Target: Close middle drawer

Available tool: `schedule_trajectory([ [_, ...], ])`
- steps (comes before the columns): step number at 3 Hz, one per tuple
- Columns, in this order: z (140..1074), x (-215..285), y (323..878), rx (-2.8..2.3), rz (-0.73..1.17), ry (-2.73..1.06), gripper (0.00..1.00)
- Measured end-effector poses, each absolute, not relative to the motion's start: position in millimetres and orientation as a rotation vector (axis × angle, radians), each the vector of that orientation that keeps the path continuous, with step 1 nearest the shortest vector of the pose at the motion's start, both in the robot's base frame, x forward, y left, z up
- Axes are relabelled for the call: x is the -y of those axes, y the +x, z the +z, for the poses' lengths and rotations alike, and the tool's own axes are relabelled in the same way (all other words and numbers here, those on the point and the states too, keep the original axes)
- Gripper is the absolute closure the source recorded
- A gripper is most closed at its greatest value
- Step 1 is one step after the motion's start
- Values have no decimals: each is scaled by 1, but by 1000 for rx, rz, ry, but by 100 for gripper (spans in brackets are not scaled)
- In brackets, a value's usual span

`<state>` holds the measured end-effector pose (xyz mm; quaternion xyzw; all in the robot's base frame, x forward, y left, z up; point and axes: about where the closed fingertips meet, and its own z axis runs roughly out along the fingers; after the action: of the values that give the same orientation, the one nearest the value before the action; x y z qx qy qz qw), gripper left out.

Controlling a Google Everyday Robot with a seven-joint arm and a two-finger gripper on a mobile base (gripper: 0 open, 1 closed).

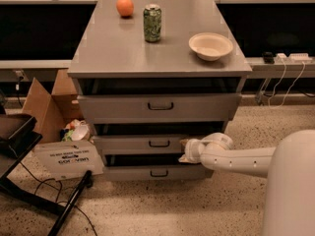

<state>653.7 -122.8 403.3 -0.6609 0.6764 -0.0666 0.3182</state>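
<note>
Speckled floor [162, 210], grey cabinet [118, 48]: your gripper [187, 151] seems to touch the right front of the middle drawer [138, 144]; open or closed, unclear.

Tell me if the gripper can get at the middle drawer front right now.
Probably yes: the gripper sits at the right end of the middle drawer front panel, with nothing visible between them.
</note>
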Motion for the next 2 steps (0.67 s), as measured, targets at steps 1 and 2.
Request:
schedule_trajectory([
  [1, 425, 134, 637, -1800, -245, -1797, 66],
  [2, 474, 125, 587, -1833, -349, -1909, 89],
])
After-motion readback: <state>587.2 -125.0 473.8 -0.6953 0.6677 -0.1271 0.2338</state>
